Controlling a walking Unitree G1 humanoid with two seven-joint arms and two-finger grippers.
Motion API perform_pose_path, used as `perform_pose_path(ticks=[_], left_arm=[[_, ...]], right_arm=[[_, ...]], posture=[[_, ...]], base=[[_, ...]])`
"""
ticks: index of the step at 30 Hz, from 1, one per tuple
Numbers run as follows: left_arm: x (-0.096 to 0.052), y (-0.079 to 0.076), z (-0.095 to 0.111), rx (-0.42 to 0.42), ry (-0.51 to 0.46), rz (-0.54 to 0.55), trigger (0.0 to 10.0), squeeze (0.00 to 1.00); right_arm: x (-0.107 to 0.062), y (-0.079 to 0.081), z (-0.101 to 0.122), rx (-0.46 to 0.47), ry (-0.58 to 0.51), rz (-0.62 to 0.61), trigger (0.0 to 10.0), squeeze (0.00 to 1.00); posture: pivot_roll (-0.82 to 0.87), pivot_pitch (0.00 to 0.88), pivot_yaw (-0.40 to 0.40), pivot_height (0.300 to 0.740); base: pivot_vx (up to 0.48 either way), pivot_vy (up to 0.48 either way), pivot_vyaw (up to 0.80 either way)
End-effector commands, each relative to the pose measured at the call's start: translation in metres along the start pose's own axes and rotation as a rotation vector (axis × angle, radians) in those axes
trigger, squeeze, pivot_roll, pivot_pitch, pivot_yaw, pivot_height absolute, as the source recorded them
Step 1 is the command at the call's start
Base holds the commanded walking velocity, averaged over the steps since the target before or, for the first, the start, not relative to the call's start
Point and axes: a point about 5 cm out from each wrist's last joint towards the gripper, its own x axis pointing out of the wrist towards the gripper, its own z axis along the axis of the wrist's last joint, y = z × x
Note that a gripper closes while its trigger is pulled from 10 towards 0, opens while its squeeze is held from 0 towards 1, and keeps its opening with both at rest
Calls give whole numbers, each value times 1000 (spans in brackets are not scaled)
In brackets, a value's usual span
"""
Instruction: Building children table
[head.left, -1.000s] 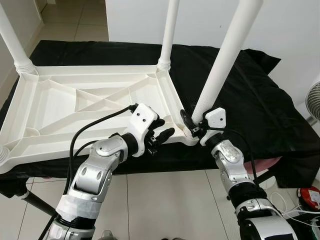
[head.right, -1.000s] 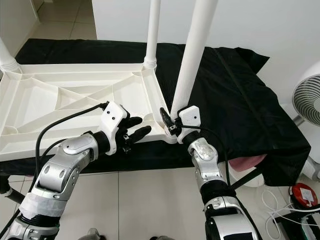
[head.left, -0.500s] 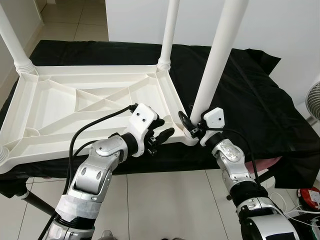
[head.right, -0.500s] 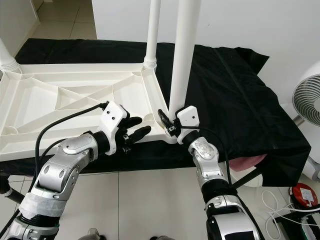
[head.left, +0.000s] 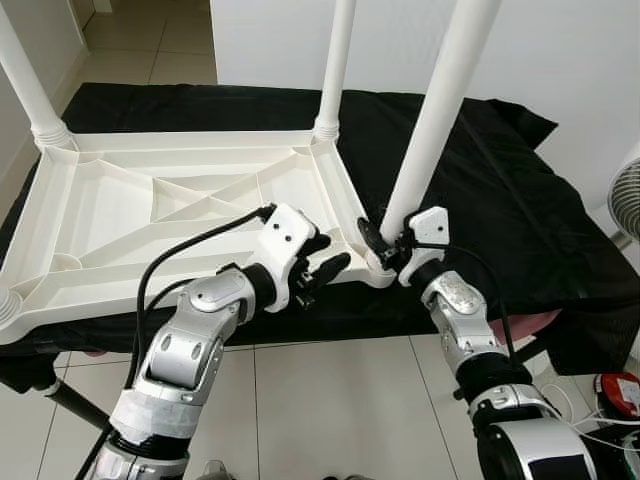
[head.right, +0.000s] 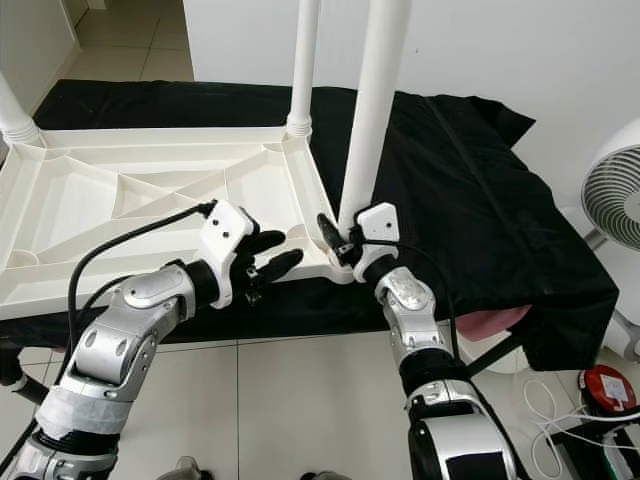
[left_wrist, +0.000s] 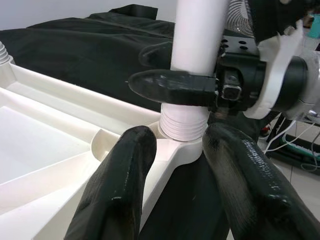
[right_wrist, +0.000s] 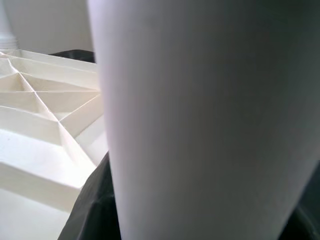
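Note:
The white plastic table top lies upside down on a black cloth. A long white leg stands in the near right corner socket, leaning slightly to the right. My right gripper is shut on this leg just above its ribbed base. The leg is very close in the right wrist view. My left gripper is open at the table's near edge, pointing at that corner, its fingers apart and holding nothing.
Two more legs stand screwed in at the far right corner and far left corner. The black cloth drapes over the support. A white fan stands at the right; a red object and cables lie on the tiled floor.
The leg held in my right gripper swung from a strong rightward lean toward upright, then leaned slightly right again. My left gripper has hardly moved.

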Motion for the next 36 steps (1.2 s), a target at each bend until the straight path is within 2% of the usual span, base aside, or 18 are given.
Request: perform_pose_path(ticks=[1, 3, 6, 11, 14, 25, 27, 36], left_arm=[[1, 2, 1, -2, 0, 52, 10000, 0], [1, 2, 1, -2, 0, 52, 10000, 0], [1, 1, 1, -3, 0, 52, 10000, 0], [1, 0, 1, -4, 0, 49, 10000, 0], [1, 0, 1, -5, 1, 47, 10000, 0], [0, -2, 1, -8, -1, 44, 10000, 0], [1, -2, 1, -7, 1, 43, 10000, 0], [1, -3, 2, -7, 0, 38, 10000, 0]], right_arm=[[-29, 5, -55, 180, 272, -52, 10000, 0], [-29, 5, -55, 180, 272, -52, 10000, 0], [-26, 2, -53, 251, 255, -77, 10000, 0], [-27, -1, -53, 255, 264, -94, 10000, 0], [-32, -5, -58, 312, 283, -134, 10000, 0], [-38, -9, -64, 326, 300, -210, 10000, 0], [-41, -13, -67, 367, 313, -277, 10000, 0], [-42, -17, -68, 391, 314, -311, 10000, 0]], posture=[[66, 83, -66, 740], [66, 83, -66, 740], [64, 85, -65, 740], [62, 86, -64, 740], [63, 87, -65, 740], [63, 86, -66, 740], [61, 85, -65, 740], [60, 83, -61, 740]], base=[[0, 0, 0], [0, 0, 0], [0, 0, 0], [0, 0, 0], [0, 0, 0], [0, 0, 0], [0, 0, 0], [0, 0, 0]])
